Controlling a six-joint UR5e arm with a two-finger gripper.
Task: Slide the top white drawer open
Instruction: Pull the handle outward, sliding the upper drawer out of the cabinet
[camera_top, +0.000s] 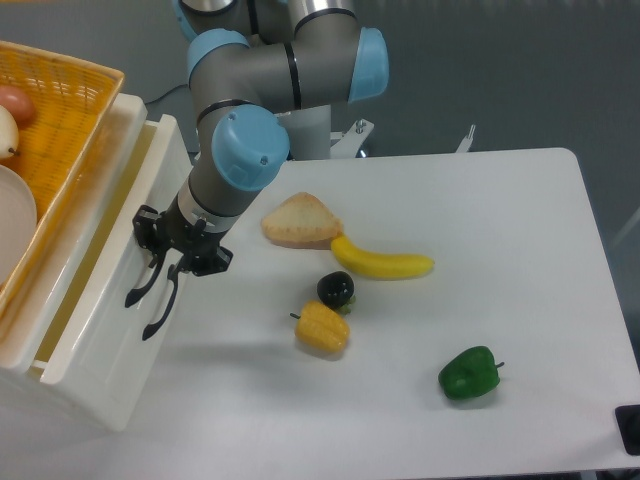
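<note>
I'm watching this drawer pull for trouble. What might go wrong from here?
The gripper sits on the upper end of the top drawer's handle, not its middle, so it may slip off or skew the top white drawer. The lower handle lies very close and could be snagged. The yellow pepper sits below the drawer's path.

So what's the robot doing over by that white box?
The robot's hand is at the curved black handle of the top white drawer, which is already slid partway out. Toy food sits apart on the table: a banana, bread, a yellow pepper and a green pepper.
</note>
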